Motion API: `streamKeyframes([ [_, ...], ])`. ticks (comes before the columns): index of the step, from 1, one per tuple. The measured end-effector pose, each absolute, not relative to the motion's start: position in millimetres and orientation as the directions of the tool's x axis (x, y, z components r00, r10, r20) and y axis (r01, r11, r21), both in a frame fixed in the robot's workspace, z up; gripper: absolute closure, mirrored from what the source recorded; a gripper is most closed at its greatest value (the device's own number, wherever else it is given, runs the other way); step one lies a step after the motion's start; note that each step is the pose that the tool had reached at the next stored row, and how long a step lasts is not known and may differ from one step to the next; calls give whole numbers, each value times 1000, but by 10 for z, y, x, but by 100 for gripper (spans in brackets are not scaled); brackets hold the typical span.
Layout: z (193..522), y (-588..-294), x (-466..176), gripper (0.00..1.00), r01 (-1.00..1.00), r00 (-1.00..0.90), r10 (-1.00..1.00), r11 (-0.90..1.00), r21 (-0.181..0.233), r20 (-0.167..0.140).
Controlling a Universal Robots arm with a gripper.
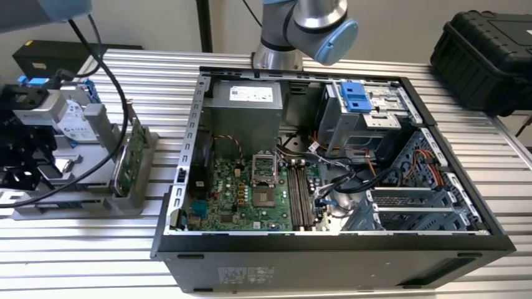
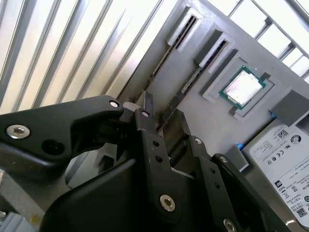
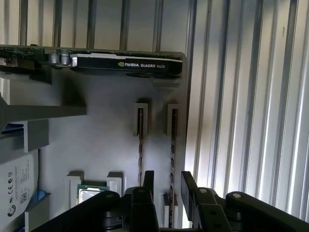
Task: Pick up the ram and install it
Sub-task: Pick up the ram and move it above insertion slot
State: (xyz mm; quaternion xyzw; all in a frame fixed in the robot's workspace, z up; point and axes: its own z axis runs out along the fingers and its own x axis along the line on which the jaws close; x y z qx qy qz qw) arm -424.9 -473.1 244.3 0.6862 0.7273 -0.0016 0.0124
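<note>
Two ram sticks stand on edge in slots of a grey fixture (image 3: pixel 96 125). One ram stick (image 3: pixel 174 140) runs between my black fingertips, and the other ram stick (image 3: pixel 140 140) stands just beside it. My gripper (image 3: pixel 167 181) is open, with a finger (image 3: pixel 148 181) on each side of that stick and clear gaps to it. In the second wrist view the gripper (image 2: pixel 163 113) straddles the same ram stick (image 2: pixel 193 79). The motherboard's memory slots (image 1: pixel 301 193) lie inside the open computer case (image 1: pixel 332 243).
The fixture (image 1: pixel 124 199) sits at the exterior view's left of the case. It also holds a green card (image 3: pixel 96 60), a processor chip (image 2: pixel 243 88) and a silver hard drive (image 2: pixel 285 164). Ribbed metal table (image 3: pixel 251 96) borders the ram slots. A black case (image 1: pixel 490 56) stands at the exterior view's far right.
</note>
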Motion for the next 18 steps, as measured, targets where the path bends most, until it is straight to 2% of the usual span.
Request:
streamKeyframes([
  [18,2310,-4731,-4235,0,998,-59,998,60,15,-20],
])
